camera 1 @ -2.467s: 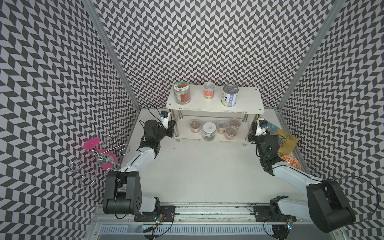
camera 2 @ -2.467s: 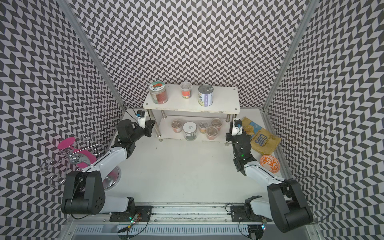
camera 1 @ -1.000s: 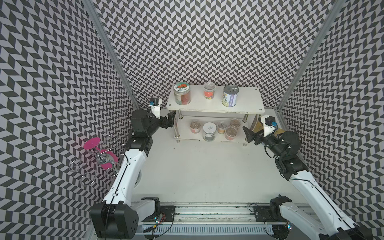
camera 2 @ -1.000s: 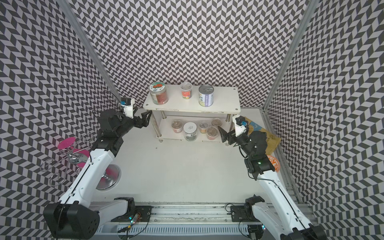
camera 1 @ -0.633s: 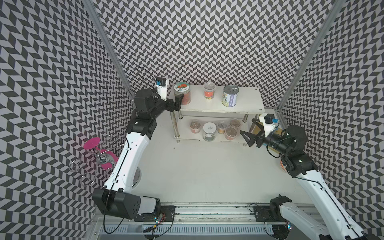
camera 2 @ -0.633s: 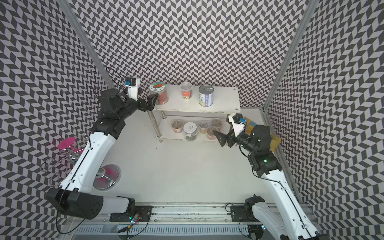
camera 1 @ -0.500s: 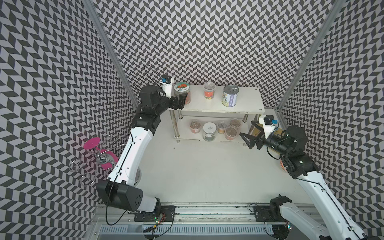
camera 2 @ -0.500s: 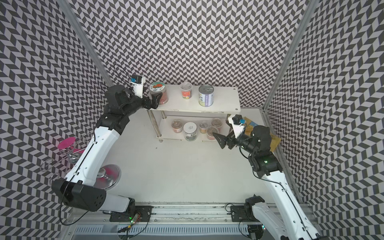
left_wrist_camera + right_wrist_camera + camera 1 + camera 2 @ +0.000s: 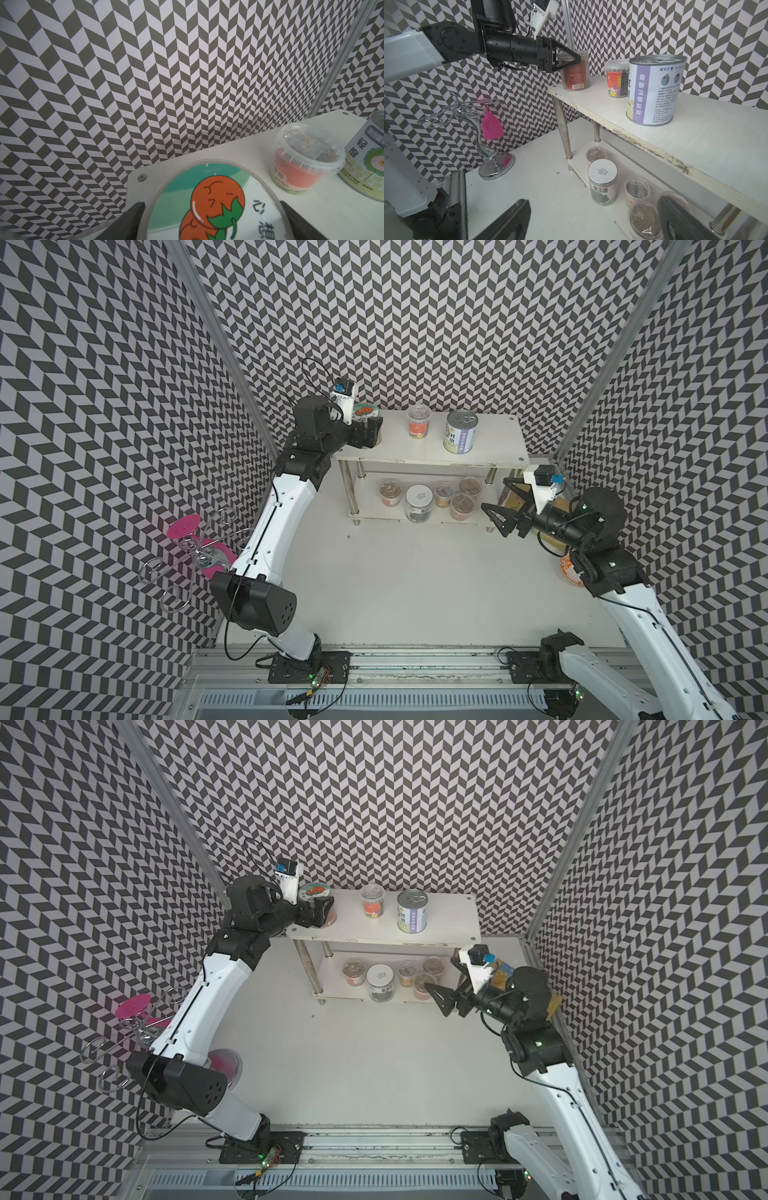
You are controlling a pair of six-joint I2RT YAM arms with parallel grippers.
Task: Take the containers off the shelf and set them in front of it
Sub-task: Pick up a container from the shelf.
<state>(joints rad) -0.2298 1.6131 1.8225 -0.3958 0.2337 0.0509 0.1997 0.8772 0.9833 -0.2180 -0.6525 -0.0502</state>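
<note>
Straddling tomato-lid jar (image 9: 314,891) at far-left of shelf (image 9: 490,448) top tier with left gripper (image 9: 210,207) spread wide (lid between fingers (image 9: 133,218)); hovering right gripper (image 9: 495,494) wide well above lower-tier cups (image 9: 460,506).

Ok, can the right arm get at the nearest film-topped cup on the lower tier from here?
Probably yes. The right arm points nearly level across the shelf's front, jaws open, well above the nearest cup, with nothing between them. The shelf's chrome leg stands close beside, so room is tight.
</note>
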